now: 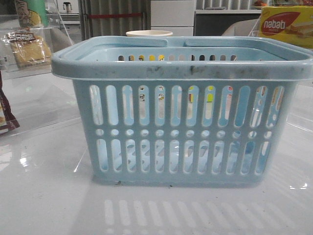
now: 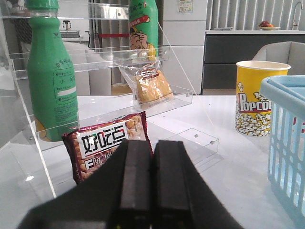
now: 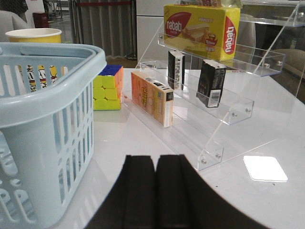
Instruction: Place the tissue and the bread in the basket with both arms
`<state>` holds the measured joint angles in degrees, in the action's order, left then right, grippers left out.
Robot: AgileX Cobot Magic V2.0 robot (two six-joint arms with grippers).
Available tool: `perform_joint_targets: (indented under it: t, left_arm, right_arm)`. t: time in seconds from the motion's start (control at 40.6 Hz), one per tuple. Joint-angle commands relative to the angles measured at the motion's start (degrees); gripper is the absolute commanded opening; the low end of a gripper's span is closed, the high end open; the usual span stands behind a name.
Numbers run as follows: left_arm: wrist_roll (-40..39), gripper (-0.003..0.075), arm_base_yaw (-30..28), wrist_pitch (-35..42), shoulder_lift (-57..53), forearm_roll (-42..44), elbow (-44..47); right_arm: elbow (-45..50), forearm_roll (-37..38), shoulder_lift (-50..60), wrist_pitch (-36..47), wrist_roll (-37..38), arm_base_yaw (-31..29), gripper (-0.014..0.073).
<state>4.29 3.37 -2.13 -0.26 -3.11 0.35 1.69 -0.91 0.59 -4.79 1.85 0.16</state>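
Note:
The light-blue basket (image 1: pixel 181 122) stands in the middle of the table; it also shows in the left wrist view (image 2: pixel 288 138) and the right wrist view (image 3: pixel 47 119). The bread (image 2: pixel 150 86), in its clear packet, leans on a clear shelf beyond my left gripper (image 2: pixel 152 145), which is shut and empty; it also shows in the front view (image 1: pixel 29 49). The tissue (image 3: pixel 211 83), a black pack with a white patch, stands on a clear shelf beyond my right gripper (image 3: pixel 156 160), which is shut and empty. A second, similar black pack (image 3: pixel 176 69) stands beside it. Neither gripper shows in the front view.
Left side: two green bottles (image 2: pixel 50 81), a maroon snack wrapper (image 2: pixel 107 143) just ahead of the fingers, and a yellow popcorn cup (image 2: pixel 255 98). Right side: a yellow nabati box (image 3: pixel 200 28) on the top shelf, an orange box (image 3: pixel 152 98) and a colour cube (image 3: pixel 108 88).

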Motion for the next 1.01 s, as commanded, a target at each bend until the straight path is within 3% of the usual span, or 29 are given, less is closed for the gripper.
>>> perform_joint_targets:
  t: [0.0,0.443,0.689,0.985]
  left_arm:
    - [0.0,0.0092,0.0,5.3,-1.0,-0.5,0.4]
    - [0.0,0.0092,0.0,5.4,-1.0,-0.5,0.4]
    - [0.0,0.0092,0.0,10.4,-1.0,-0.5,-0.2]
    - [0.0,0.0092,0.0,10.1,-0.5,0.0,-13.5]
  right_arm:
    - [-0.3,-0.3,1.1,5.1,0.0,-0.2,0.0056]
    - [-0.3,-0.3,1.1,5.3,0.0,-0.2,0.0056]
    - [-0.9,-0.3,1.1,9.0,0.0,-0.2,0.0056]
    - [-13.9,-0.3,1.1,2.7,0.0,-0.2,0.0056]
